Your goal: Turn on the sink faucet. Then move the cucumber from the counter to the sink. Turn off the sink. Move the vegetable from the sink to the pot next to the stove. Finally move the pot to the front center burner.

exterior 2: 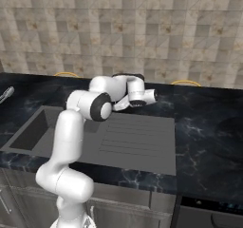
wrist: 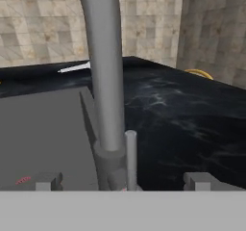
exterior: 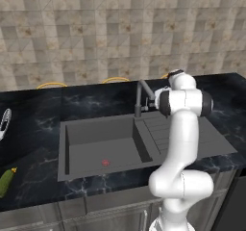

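Note:
The sink faucet (exterior: 139, 98) stands at the back rim of the sink (exterior: 96, 150), and no water shows at its spout. In the hand view its spout (wrist: 103, 71) rises close in front, with the small lever (wrist: 130, 158) upright beside its base. My gripper (wrist: 123, 182) is open, one fingertip to each side of the lever and base, touching neither. The white hand (exterior 2: 138, 97) hovers over the back of the drainboard (exterior 2: 135, 137). The cucumber (exterior: 6, 182) lies on the counter (exterior: 33, 124) far left of the basin. The pot is out of view.
A slim white-silver utensil (exterior: 4, 122) lies on the counter behind the cucumber. Yellow curved rims (exterior: 52, 84) sit along the tiled wall. A red mark (exterior: 105, 162) shows on the basin floor. A dark appliance front (exterior 2: 211, 216) adjoins the cabinets at the right.

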